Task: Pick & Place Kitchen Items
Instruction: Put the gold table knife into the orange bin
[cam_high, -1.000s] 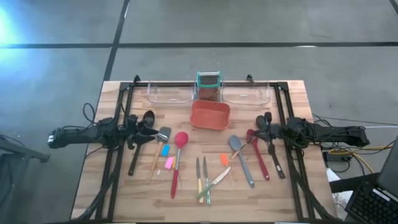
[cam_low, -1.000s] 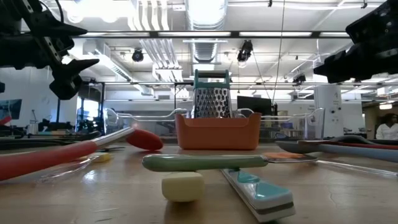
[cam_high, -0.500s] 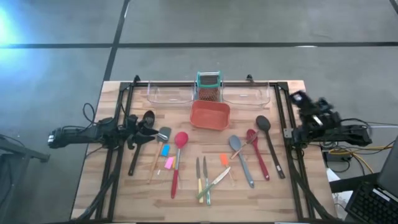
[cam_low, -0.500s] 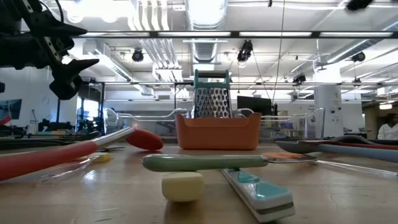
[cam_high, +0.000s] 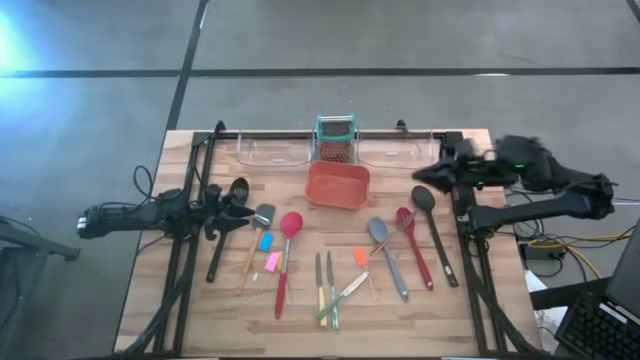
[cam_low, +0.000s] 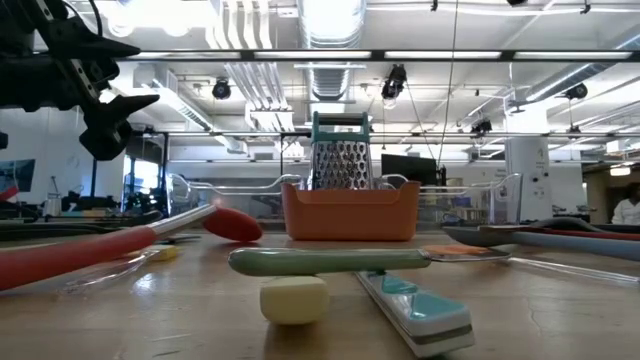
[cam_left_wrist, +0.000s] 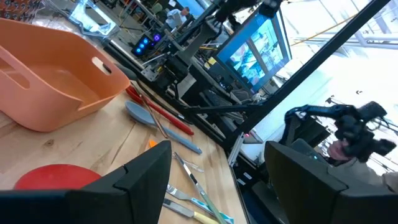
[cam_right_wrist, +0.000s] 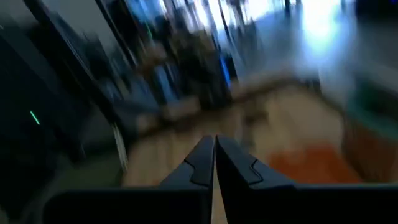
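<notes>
Wood table (cam_high: 200, 310): light planks with a dark frame on it, and all the kitchen tools lie flat on top.
Red-orange bin (cam_high: 337, 185): sits in the middle toward the far side, and looks empty inside.
Box grater (cam_high: 335, 138): stands upright just behind the bin (it has a teal frame).
Clear trays (cam_high: 272, 151): two see-through ones, one on each side of the grater, along the far edge.
Left gripper (cam_high: 243, 211): hangs over the left part of the table, next to the black spoon (cam_high: 228, 225); its fingers are spread wide and hold nothing.
Right gripper (cam_high: 443, 172): up over the far right part of the table, just beyond the bowl of the black ladle (cam_high: 432, 228); its two fingers are pressed together with nothing between them.
Left group: the black spoon, a grey spatula (cam_high: 258, 232), a blue scraper (cam_high: 265, 241), a pink scraper (cam_high: 272, 261) and a red spoon (cam_high: 286, 255) lie side by side.
Middle group: the yellow-handled knife (cam_high: 321, 290) and the green-handled knives (cam_high: 334, 297) lie close together near the front edge, one crossing the others.
Right group: an orange scraper (cam_high: 360, 257), a grey spoon (cam_high: 386, 253), a red spatula (cam_high: 412, 242) and the black ladle lie to the right of the bin.
Room behind: desks, screens and ceiling lights (seen from table height).
</notes>
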